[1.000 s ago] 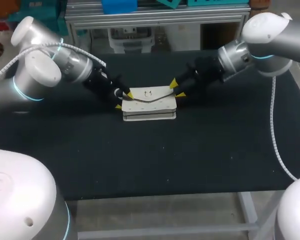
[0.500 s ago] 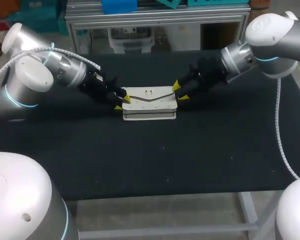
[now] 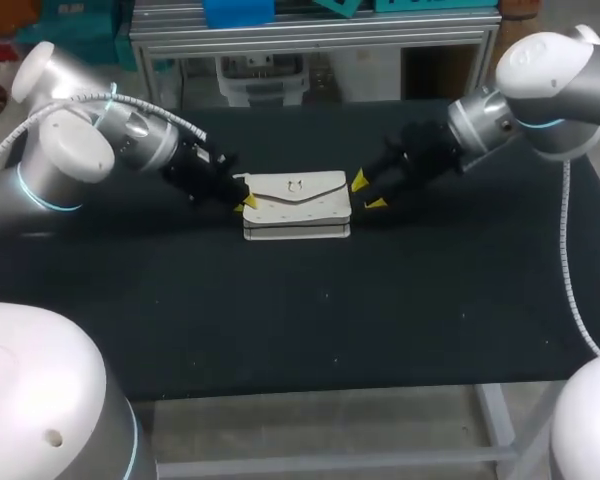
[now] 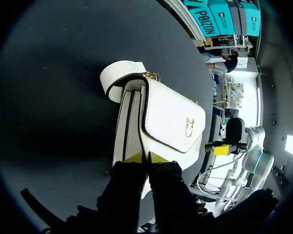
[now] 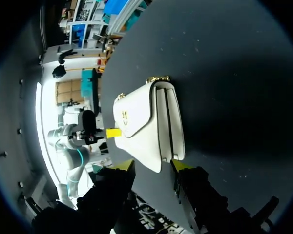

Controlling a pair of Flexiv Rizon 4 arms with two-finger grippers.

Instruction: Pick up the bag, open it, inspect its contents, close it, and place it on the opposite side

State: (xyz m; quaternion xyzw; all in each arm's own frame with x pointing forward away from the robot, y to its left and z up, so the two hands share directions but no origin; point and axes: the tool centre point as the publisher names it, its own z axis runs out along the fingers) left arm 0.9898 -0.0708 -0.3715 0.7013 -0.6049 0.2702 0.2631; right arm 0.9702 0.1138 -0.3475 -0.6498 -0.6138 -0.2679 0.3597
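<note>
Now, bag (image 3: 296,205): white, flap closed, lying flat mid-table (image 3: 310,300).
My left gripper (image 3: 242,203): at the bag's 9 o'clock end; clenched.
My right gripper (image 3: 367,192): released, just off the bag's 3 o'clock end.

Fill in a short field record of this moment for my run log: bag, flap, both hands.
bag: white, lying flat mid-table
flap: down, closed
left hand: at the bag's left end; clenched
right hand: open, at the bag's right end, not holding it
table: black top
</note>
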